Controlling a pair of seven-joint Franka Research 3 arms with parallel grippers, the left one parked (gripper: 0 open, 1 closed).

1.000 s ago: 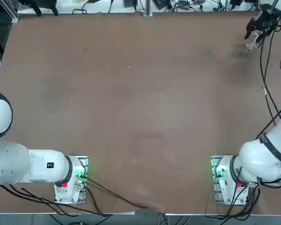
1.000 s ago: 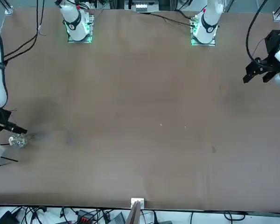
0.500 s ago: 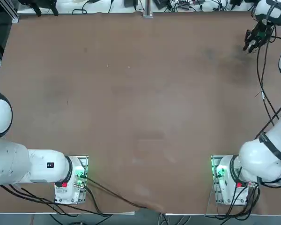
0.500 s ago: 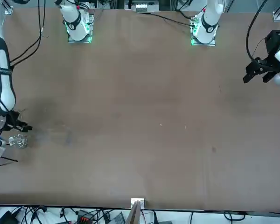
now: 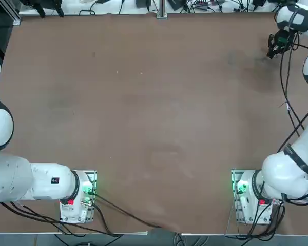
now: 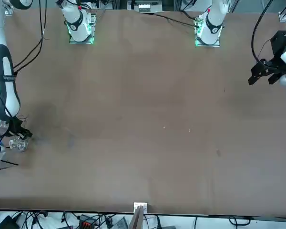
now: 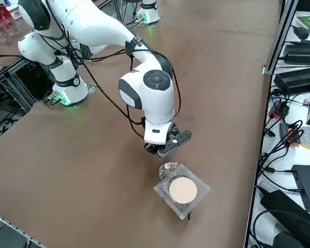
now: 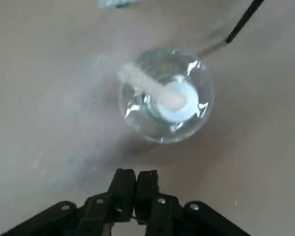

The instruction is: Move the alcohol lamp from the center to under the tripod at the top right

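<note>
The alcohol lamp, clear glass with a white cap and wick, stands on the brown table just beyond my fingertips. From the right side the alcohol lamp sits at the edge of the tripod, which has a mesh square and a round pale disc on top. One thin black tripod leg shows past the lamp. My right gripper is shut with nothing between its fingers, close to the lamp but apart from it. The right gripper hovers low beside the tripod. In the front view the lamp lies just below the gripper.
In the top view the right gripper is at the far right corner and the arm hides the lamp. Black cables hang along the table's right edge. Power supplies and wires lie on the shelf beyond the table's far edge.
The right arm's wrist has come down and now covers the lamp in the top view. In the front view the lamp has stayed where it was.
</note>
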